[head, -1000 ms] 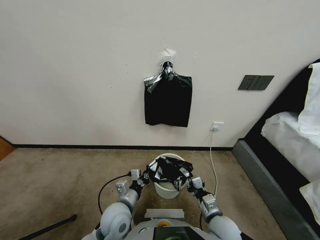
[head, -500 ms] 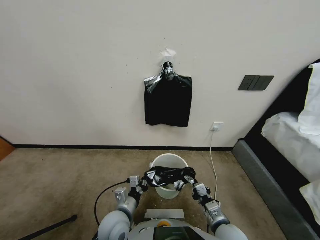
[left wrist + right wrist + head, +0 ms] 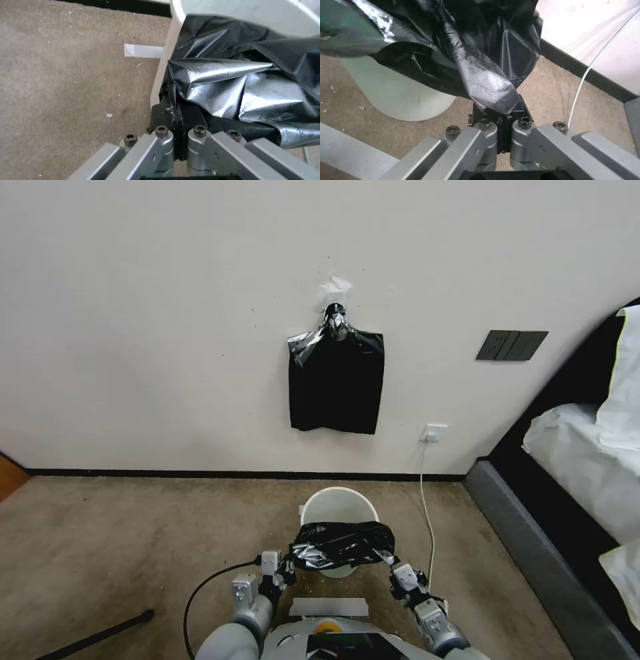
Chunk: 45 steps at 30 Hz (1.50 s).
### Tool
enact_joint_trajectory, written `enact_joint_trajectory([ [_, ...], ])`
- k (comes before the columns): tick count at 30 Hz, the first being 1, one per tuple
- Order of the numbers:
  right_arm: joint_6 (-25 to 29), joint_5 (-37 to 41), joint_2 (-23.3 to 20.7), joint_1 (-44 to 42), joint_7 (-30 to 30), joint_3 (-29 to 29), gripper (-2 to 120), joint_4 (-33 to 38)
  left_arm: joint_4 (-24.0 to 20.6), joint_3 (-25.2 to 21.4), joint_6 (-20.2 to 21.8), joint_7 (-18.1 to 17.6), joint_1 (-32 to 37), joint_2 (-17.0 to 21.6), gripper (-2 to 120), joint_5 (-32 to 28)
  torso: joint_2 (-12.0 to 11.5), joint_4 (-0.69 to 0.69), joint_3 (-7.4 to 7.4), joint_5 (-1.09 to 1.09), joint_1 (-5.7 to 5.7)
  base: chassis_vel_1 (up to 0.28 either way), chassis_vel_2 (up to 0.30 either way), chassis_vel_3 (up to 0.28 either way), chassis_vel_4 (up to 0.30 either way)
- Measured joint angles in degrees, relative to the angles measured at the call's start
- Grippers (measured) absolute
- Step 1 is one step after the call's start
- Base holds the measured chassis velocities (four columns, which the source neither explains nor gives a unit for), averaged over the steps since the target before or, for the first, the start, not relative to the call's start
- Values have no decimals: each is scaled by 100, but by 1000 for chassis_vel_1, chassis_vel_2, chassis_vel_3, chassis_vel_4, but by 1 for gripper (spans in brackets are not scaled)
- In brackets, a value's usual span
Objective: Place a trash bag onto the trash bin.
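The trash bin [image 3: 337, 503] is a cream-white bucket standing on the carpet in front of me. The trash bag [image 3: 343, 545], crinkled glossy black, is stretched sideways across the bin's near side, hiding the near rim; the far half of the opening is uncovered. My left gripper [image 3: 288, 567] is shut on the bag's left end and my right gripper [image 3: 389, 560] on its right end. The left wrist view has the left gripper [image 3: 178, 113] pinching the bag [image 3: 240, 92] beside the bin wall [image 3: 165, 62]. In the right wrist view the right gripper [image 3: 500, 113] clamps a twisted fold of bag [image 3: 470, 50] next to the bin [image 3: 396, 95].
A flat bundle of black bags [image 3: 337, 383] hangs on the wall behind the bin. A white cable [image 3: 425, 500] drops from a socket to the right of the bin. A bed frame [image 3: 527, 540] stands at right. Tape [image 3: 328, 607] and a black rod [image 3: 100, 635] lie on the carpet.
Both grippers have drawn back toward me with the bag. It has slid from over the bin's opening to its near side, uncovering more of the opening, and is now pulled wider and flatter.
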Motion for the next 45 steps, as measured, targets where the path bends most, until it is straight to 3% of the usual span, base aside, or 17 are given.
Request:
enact_joint_trajectory([
  [28, 49, 132, 247, 708, -174, -240, 0, -799, 1109, -21, -532, 412, -693, -308, 0, 272, 0, 0, 0, 0, 0, 0, 0, 0, 0],
  [34, 13, 103, 239, 625, -391, -183, 3, -716, 967, -57, -568, 483, -639, -233, 17, 324, 0, 0, 0, 0, 0, 0, 0, 0, 0],
  [37, -186, 51, 179, 470, -701, -46, 18, -497, 805, -138, -367, 554, -515, -131, 32, 398, 0, 0, 0, 0, 0, 0, 0, 0, 0],
  [38, -186, 51, 179, 470, -701, -46, 18, -497, 805, -138, -367, 554, -515, -131, 32, 398, 0, 0, 0, 0, 0, 0, 0, 0, 0],
  [40, -341, -44, 125, 370, -919, 81, 30, -329, 704, -289, -237, 846, -409, -23, 42, 533, 0, 0, 0, 0, 0, 0, 0, 0, 0],
  [42, -447, -98, 108, 330, -1023, 143, 33, -255, 670, -362, -194, 986, -377, 15, 48, 581, 0, 0, 0, 0, 0, 0, 0, 0, 0],
  [45, -719, -415, 41, 156, -1377, 395, 48, -49, 538, -671, -93, 1661, -218, 167, 62, 792, 0, 0, 0, 0, 0, 0, 0, 0, 0],
])
